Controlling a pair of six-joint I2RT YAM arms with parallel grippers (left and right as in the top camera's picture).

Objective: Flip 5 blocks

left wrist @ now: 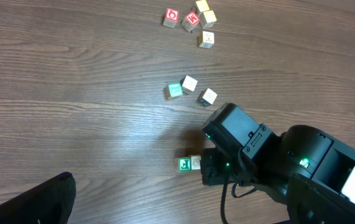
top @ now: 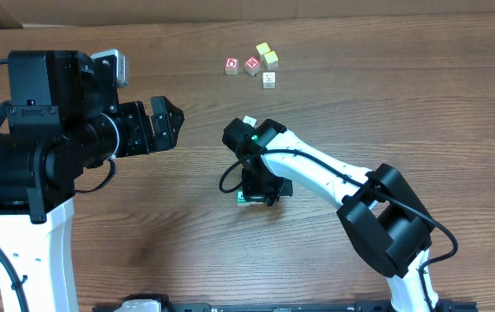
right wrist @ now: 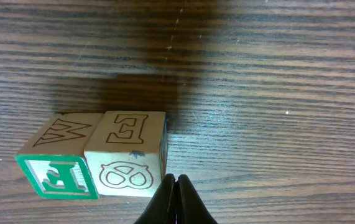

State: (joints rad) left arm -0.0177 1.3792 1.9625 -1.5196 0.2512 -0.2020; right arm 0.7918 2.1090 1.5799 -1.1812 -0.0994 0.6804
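- right gripper (right wrist: 175, 196) pinched shut, empty, tip just beside two touching blocks (right wrist: 90, 155) mid-bench (top: 160, 256).
- left gripper (top: 166, 121) wide, well apart.
- likely nudging the nearer block (right wrist: 130, 152) against its neighbour; next, the right gripper opens.

The left arm (top: 39, 147) is showing bulky black joints on a white column; the right arm (top: 321, 166) is carrying white shells, black cable (top: 223, 182), green lights (top: 254, 137).

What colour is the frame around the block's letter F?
Green; that block shows best from the right wrist.
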